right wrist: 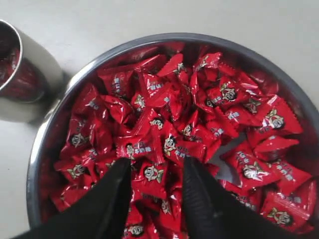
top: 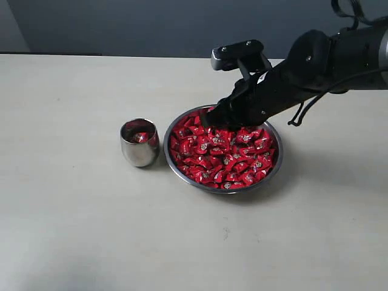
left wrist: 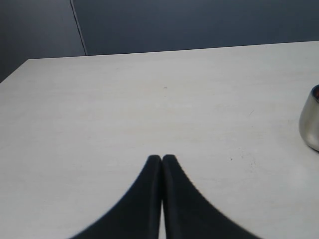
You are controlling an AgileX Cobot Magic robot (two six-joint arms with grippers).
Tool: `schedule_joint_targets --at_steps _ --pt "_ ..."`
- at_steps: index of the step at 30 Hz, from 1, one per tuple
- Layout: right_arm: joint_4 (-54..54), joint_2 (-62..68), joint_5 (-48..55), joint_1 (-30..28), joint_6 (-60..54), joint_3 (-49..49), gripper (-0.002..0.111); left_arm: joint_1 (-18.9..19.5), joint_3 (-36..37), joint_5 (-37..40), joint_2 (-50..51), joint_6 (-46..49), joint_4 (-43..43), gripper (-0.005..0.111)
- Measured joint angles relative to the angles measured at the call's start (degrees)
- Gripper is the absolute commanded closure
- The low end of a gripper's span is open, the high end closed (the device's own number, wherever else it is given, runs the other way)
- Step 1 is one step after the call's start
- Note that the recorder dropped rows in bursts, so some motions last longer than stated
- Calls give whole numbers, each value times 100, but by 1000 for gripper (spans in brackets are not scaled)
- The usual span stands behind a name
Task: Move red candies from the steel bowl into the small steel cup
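Note:
The steel bowl [top: 171,165] sits mid-table, heaped with red candies [top: 225,156]. Just left of it stands the small steel cup [top: 139,148], with red candy [top: 140,137] inside. My right gripper [top: 209,119] is over the far side of the bowl. In the right wrist view it [right wrist: 155,167] is open, its two black fingers [right wrist: 117,191] held above the pile. The bowl's rim [right wrist: 35,172] and the cup [right wrist: 22,84] also show there. My left gripper [left wrist: 161,158] is shut and empty over bare table, the cup [left wrist: 311,119] off to one side.
The pale table [top: 73,230] stretches bare around bowl and cup. A dark wall [top: 151,24] runs behind its far edge. The right arm [top: 327,60] reaches in from the upper right with a loose black cable [top: 303,112] hanging under it.

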Motion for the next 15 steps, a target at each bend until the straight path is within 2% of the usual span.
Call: schedule_joint_targets --at_steps 6,15 --pt "352 218 31 0 7 -87 73 0 0 0 0 0 0 106" --pt "408 758 696 0 7 -878 73 0 0 0 0 0 0 106"
